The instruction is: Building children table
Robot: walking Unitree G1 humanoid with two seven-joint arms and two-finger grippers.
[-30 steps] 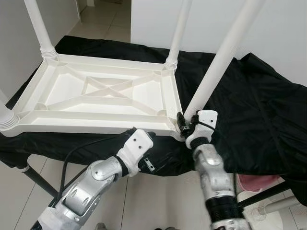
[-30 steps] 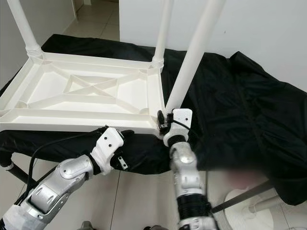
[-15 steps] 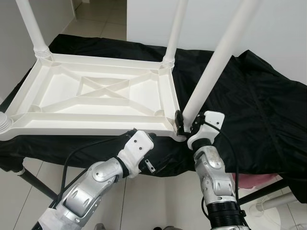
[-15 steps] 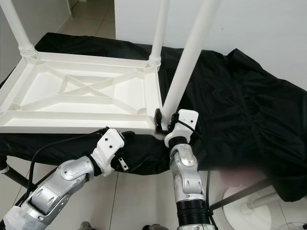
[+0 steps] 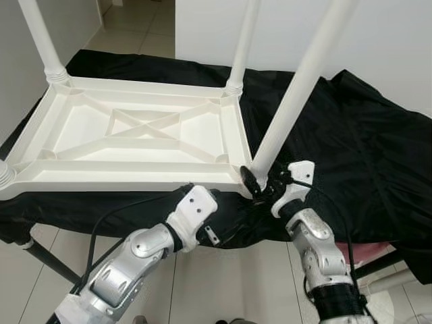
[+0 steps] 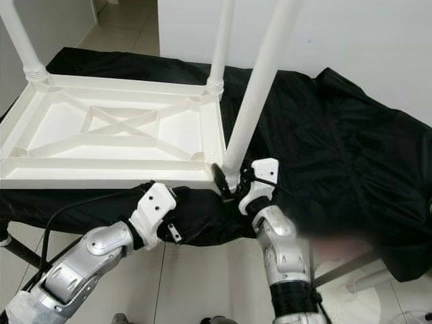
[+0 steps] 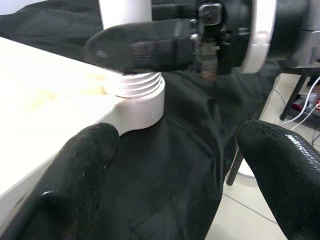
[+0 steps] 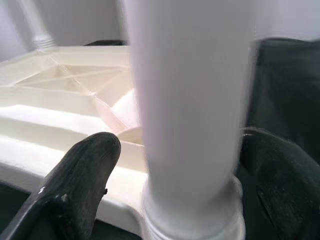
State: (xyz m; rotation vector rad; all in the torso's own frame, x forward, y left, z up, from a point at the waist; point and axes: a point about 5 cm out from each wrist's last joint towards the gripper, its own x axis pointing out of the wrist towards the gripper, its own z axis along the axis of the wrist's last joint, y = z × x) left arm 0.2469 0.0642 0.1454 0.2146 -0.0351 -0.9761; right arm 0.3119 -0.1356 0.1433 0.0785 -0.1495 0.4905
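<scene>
4 legs stand on the upturned white table top (image 5: 135,135), which lies on a black cloth (image 5: 378,155). The near-right leg (image 5: 297,88) sits in its corner socket (threads showing), straddled by the right gripper (image 5: 260,185); turn it upright. The left gripper (image 5: 217,196) waits open beneath the rim. Since 1.0 s ago, the right wrist has swung rightward.

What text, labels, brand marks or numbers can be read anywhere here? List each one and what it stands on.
No readable text in any view.
The upturned white table and its legs are plain.
The black cloth carries no print.
The left claw and right claw show no legible markings.
</scene>
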